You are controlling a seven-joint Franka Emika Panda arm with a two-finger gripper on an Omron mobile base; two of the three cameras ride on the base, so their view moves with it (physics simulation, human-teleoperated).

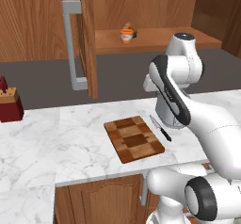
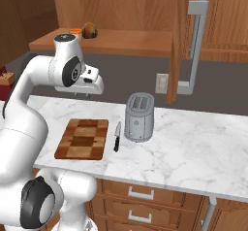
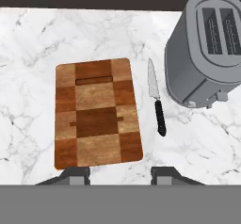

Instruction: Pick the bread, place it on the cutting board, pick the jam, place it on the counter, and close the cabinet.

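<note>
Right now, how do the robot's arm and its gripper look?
The arm is glossy white with rounded, thick segments and dark grey to black joint rings. No cables are visible. The gripper has two small dark grey finger tips with blocky shapes.

Bread [image 1: 132, 30] mostly hidden behind the jam [image 1: 126, 36] in the left base view. Jam [image 2: 75, 31] half covered by the arm's top joint in the right base view. Toaster [image 3: 207, 53] cut off by the right edge in the hand view. Knife block [image 1: 9, 106] clipped at the left edge. Gripper [image 3: 120, 175] showing fingertips alone, spread apart.
</note>
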